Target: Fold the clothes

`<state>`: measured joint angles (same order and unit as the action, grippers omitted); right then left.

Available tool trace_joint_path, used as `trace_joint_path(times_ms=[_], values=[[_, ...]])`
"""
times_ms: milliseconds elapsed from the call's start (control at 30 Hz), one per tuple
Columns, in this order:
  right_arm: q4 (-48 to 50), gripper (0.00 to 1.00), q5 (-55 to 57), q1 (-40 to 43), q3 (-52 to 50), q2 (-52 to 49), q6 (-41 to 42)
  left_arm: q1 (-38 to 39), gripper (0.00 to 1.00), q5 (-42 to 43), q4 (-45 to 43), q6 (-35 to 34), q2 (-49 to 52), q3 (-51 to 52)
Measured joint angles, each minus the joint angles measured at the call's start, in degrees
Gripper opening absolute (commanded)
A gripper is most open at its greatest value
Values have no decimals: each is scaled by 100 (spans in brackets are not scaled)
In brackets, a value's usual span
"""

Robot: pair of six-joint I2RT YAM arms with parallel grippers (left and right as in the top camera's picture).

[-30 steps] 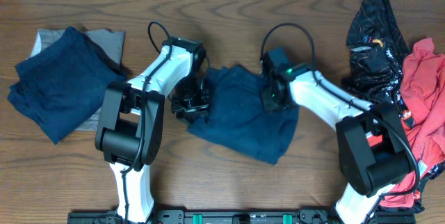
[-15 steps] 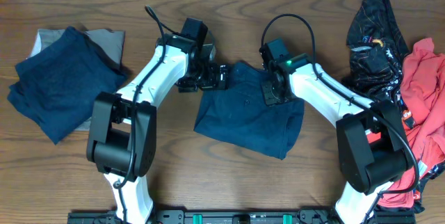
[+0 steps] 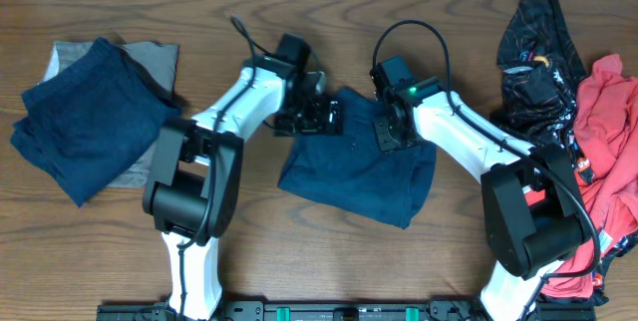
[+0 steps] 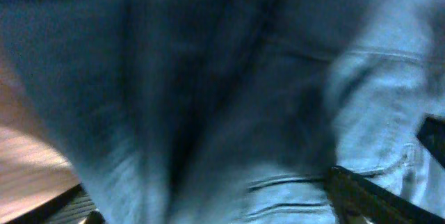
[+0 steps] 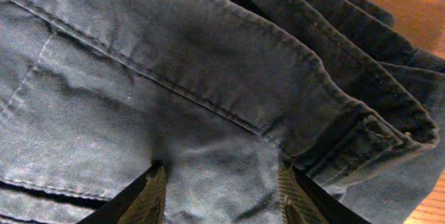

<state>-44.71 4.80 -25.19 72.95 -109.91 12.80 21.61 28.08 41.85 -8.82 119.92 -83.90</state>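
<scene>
A dark blue denim garment (image 3: 354,171) lies bunched in the middle of the table. My left gripper (image 3: 324,117) is at its upper left edge. In the left wrist view the denim (image 4: 229,78) fills the blurred frame, and the left gripper's (image 4: 208,200) fingers sit wide apart with cloth between them, looking open. My right gripper (image 3: 387,134) is on the garment's upper middle. In the right wrist view its fingers (image 5: 222,182) are spread and press down on the flat denim (image 5: 174,92) next to a thick seamed waistband (image 5: 361,113).
A folded dark blue garment (image 3: 85,127) lies on a grey one (image 3: 159,62) at the left. A black patterned garment (image 3: 538,52) and a red one (image 3: 608,132) are piled at the right edge. Bare wood lies along the front.
My left gripper moved up and right from the garment's left side to its upper left edge, and the garment shifted only slightly. The right gripper barely moved.
</scene>
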Motion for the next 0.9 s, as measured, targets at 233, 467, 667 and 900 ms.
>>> trace_joint_path(times_ms=[233,467,667,900], values=[[-186,48,2,0,20,2,-2,315,6,157,-107,291,33,0],[-551,49,20,42,131,439,-2,4,6,-275,85,326,-179,4],[-621,59,26,337,240,1836,-7,-811,6,-1502,271,337,-1447,9],[-907,59,44,472,313,2914,-20,-2203,6,-2688,-214,433,-3069,2]])
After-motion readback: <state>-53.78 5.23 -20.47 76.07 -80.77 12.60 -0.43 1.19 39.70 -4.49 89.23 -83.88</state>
